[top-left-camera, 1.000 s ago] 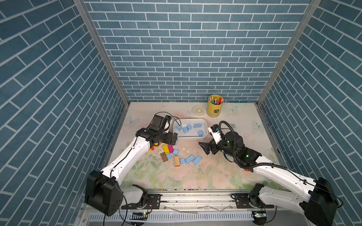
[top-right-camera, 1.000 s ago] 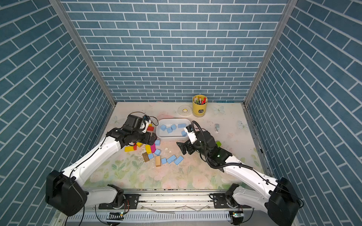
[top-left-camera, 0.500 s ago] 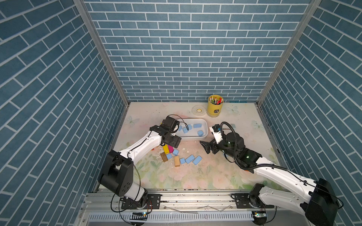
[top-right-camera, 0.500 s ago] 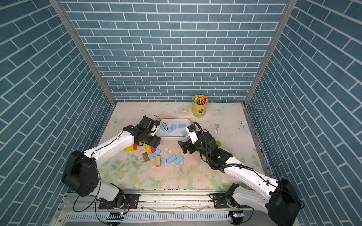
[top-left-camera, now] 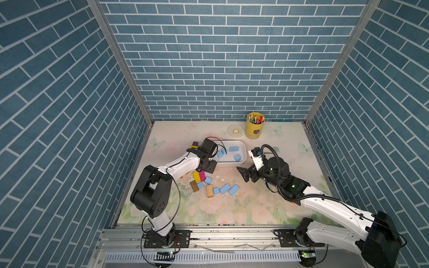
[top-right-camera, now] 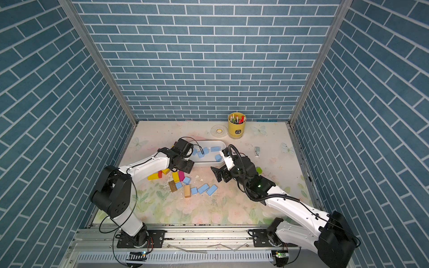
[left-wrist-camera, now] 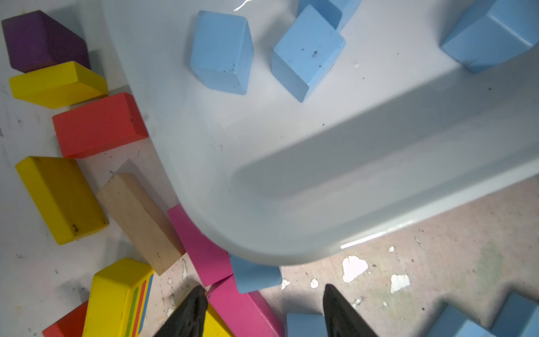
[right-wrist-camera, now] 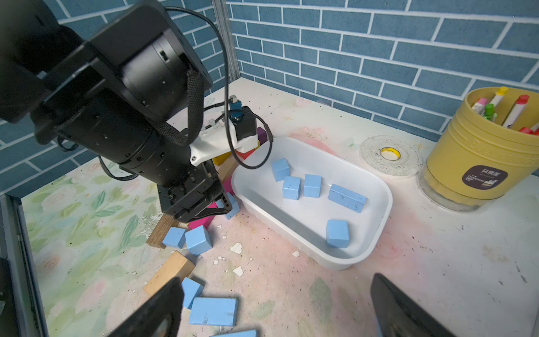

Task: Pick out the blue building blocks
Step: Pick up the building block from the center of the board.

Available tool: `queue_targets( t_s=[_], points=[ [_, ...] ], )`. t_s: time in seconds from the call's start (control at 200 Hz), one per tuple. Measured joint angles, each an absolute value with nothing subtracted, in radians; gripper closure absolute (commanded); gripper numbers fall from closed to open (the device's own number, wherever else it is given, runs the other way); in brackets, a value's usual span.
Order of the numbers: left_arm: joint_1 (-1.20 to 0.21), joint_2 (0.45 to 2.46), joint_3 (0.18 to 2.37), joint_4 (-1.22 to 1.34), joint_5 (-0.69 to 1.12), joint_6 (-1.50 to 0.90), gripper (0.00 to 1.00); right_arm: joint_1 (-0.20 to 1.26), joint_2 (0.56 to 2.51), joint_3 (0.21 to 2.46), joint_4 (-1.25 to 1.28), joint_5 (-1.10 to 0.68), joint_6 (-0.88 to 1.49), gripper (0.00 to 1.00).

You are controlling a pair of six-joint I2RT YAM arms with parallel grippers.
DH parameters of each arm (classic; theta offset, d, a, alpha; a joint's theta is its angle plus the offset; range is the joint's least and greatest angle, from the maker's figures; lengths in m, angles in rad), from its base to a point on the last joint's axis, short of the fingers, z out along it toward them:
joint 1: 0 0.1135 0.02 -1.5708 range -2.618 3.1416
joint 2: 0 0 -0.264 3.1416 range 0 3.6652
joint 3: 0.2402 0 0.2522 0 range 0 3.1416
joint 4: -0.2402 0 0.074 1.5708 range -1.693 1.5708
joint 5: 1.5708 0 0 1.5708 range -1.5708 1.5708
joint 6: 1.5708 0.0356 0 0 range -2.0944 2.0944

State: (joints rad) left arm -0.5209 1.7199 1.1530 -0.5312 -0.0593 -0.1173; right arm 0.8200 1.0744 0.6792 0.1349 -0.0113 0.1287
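Since a second ago the left arm has folded in toward the middle. It has carried the left end effector (top-left-camera: 210, 168) from over the coloured blocks to the near left corner of the tray (top-left-camera: 228, 163), and its jaws have narrowed. The right arm has hardly shifted.

The left end effector points down at the worktop (top-left-camera: 232, 208) just in front of that corner. In the left wrist view its jaws stand partly apart, with a magenta block (left-wrist-camera: 242, 312) and a blue cube (left-wrist-camera: 303, 325) between the tips. Whether either finger touches a block I cannot tell. Another blue piece (left-wrist-camera: 256, 277) lies just ahead, tucked against the tray's outer wall.

The right end effector (right-wrist-camera: 275, 278) hangs wide open and empty near the tray's right end, facing across toward the left arm.

Of the blue blocks (right-wrist-camera: 337, 233), five lie inside the tray: three cubes close together, a longer brick beside them, and one cube apart by the near wall. Five more lie loose on the worktop in front of the tray, mixed with a yellow block (top-left-camera: 196, 176), a brown block (top-left-camera: 194, 186) and a tan block (top-left-camera: 209, 190).

A purple block (left-wrist-camera: 40, 40), with yellow and red ones beside it, sits off the tray's left end. A cup of markers (top-left-camera: 255, 130) and a tape roll (top-left-camera: 235, 131) stand behind the tray, well apart from both arms.
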Motion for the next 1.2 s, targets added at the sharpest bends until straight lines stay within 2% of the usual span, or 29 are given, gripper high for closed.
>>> queue_targets(
  t_s=[0.165, 0.32, 0.5, 0.74, 0.915, 1.195],
  points=[
    [-0.523, 1.762, 1.161, -0.509, -0.067, -0.133, 0.44, 0.82, 1.074, 0.679, 0.135, -0.011, 0.128, 0.01],
    [-0.524, 1.787, 1.162, -0.506, -0.074, -0.144, 0.53, 0.82, 1.075, 0.679, 0.135, -0.011, 0.125, 0.01],
    [-0.525, 1.814, 1.168, -0.512, -0.092, -0.145, 0.56, 0.82, 1.076, 0.679, 0.136, -0.011, 0.125, 0.01],
    [-0.53, 1.831, 1.18, -0.52, -0.107, -0.146, 0.67, 0.82, 1.079, 0.679, 0.136, -0.012, 0.125, 0.01],
    [-0.533, 1.831, 1.185, -0.533, -0.112, -0.146, 0.78, 0.82, 1.079, 0.679, 0.136, -0.012, 0.125, 0.01],
    [-0.54, 1.823, 1.187, -0.556, -0.119, -0.162, 0.85, 0.82, 1.077, 0.675, 0.136, -0.011, 0.125, 0.01]
  ],
)
